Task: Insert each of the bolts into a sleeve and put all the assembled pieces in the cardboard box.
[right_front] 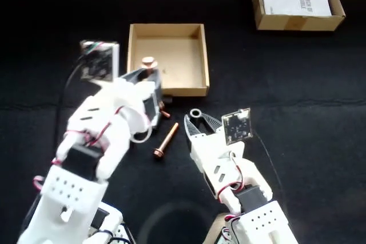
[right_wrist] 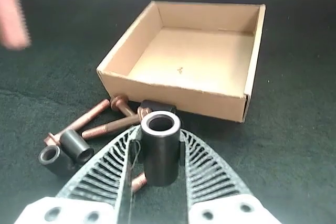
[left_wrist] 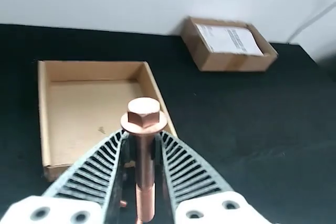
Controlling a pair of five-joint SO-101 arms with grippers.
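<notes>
My left gripper (left_wrist: 143, 136) is shut on a copper bolt (left_wrist: 143, 119), held upright with its hex head up, just in front of the open cardboard box (left_wrist: 89, 108). From above, that bolt (right_front: 149, 62) sits at the box's (right_front: 171, 50) near left corner. My right gripper (right_wrist: 160, 132) is shut on a dark metal sleeve (right_wrist: 160, 150), upright with its bore facing up; seen from above, the sleeve (right_front: 196, 113) is just in front of the box. Loose bolts (right_wrist: 113, 126) and sleeves (right_wrist: 76, 146) lie on the black mat before the box (right_wrist: 194, 51).
One loose bolt (right_front: 166, 139) lies between the two arms. A second cardboard box (right_front: 297, 4) holding a printed sheet stands at the far right of the table. A blurred pinkish shape (right_wrist: 10, 14) shows at the right wrist view's edge.
</notes>
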